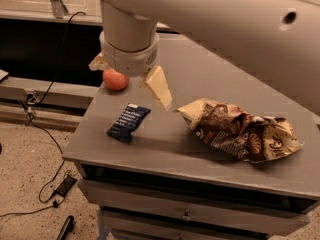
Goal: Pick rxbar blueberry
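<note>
The rxbar blueberry (128,122) is a small dark navy bar with pale lettering, lying flat near the front left corner of the grey table (200,79). My gripper (129,84) hangs from the big pale arm above the table's left side, just behind the bar and not touching it. Its tan fingers are spread apart and hold nothing. One finger (159,87) points down to the bar's upper right. The other finger (97,62) shows only partly behind the wrist.
A red apple (115,79) sits at the table's left edge, under the gripper and behind the bar. A large crumpled brown-and-tan chip bag (240,130) lies on the right. Cables trail on the floor (30,174) to the left.
</note>
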`<state>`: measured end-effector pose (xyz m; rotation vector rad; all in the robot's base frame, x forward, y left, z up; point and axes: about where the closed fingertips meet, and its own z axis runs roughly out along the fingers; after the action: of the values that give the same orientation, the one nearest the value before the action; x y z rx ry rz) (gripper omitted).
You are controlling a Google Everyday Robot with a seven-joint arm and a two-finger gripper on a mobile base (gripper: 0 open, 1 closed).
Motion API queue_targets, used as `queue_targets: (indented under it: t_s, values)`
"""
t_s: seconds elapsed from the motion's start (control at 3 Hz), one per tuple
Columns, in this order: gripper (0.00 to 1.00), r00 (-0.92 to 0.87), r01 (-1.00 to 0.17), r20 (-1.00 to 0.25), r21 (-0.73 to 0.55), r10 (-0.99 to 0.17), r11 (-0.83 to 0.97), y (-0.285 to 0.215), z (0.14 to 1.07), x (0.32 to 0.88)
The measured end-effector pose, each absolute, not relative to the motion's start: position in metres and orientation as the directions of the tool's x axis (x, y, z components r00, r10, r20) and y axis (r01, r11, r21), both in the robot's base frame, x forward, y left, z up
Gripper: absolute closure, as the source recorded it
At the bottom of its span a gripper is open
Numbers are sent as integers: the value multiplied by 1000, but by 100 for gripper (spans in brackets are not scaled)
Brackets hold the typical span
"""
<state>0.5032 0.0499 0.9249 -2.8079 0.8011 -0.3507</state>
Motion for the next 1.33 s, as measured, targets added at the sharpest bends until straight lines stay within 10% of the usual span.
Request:
queue_targets:
  t_s: [1.33]
  values:
    - [0, 878, -444, 187, -31, -441, -896, 31, 828, 534]
